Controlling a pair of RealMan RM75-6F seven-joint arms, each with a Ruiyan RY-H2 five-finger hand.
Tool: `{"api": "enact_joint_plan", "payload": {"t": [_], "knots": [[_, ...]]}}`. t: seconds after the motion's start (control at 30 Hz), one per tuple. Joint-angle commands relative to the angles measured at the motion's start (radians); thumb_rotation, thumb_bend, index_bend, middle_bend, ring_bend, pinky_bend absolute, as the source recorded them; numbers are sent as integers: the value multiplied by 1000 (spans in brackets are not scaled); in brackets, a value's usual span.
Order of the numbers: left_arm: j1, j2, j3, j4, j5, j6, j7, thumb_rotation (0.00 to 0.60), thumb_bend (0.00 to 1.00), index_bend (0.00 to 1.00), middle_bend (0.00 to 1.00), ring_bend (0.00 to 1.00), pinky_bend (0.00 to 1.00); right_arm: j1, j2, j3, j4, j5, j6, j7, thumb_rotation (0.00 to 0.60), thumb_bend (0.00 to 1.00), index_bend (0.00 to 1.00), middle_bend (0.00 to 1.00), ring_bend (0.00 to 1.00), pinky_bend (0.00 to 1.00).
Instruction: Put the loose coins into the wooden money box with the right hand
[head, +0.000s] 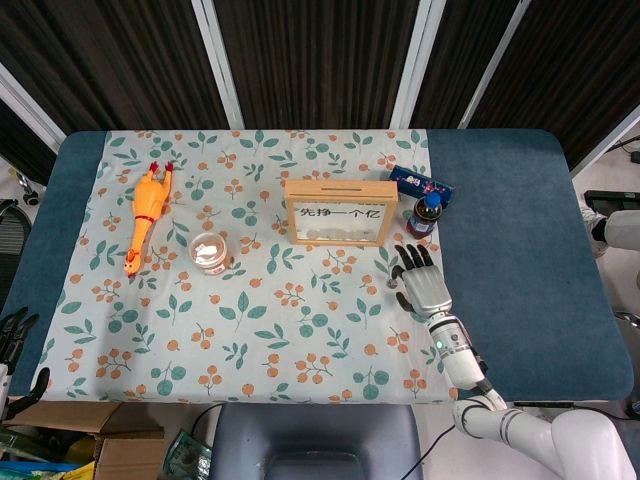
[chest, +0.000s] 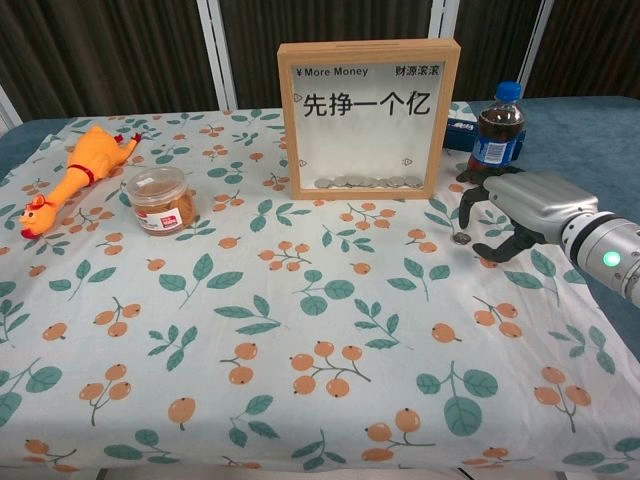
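Note:
The wooden money box stands upright at the middle of the floral cloth, with several coins lying along the bottom behind its glass. One loose coin lies on the cloth to the right of the box. My right hand hovers just right of that coin, fingers spread and curved down, holding nothing. Its fingertips are close above the coin. My left hand shows only at the bottom-left edge of the head view, off the table, fingers apart and empty.
A cola bottle stands right behind my right hand, with a blue carton beyond it. A small lidded jar and an orange rubber chicken are on the left side.

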Motion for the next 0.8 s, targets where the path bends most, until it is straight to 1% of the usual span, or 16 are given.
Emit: {"api": "enact_joint_plan", "payload": {"t": [0.03, 0.43, 0.8], "knots": [[0, -1, 0, 0, 0, 0, 1, 600, 437, 0, 0, 0, 0, 0, 1, -1, -1, 2, -14, -6, 600, 519, 551, 170, 0, 0], [0, -1, -1, 0, -2, -1, 1, 600, 438, 0, 0, 0, 0, 5, -7, 19, 4, 6, -25, -19, 600, 519, 553, 170, 0, 0], [1, -1, -1, 0, -1, 0, 2, 600, 439, 0, 0, 0, 0, 4, -12, 21, 10, 9, -41, -30, 600, 519, 558, 170, 0, 0]]}}
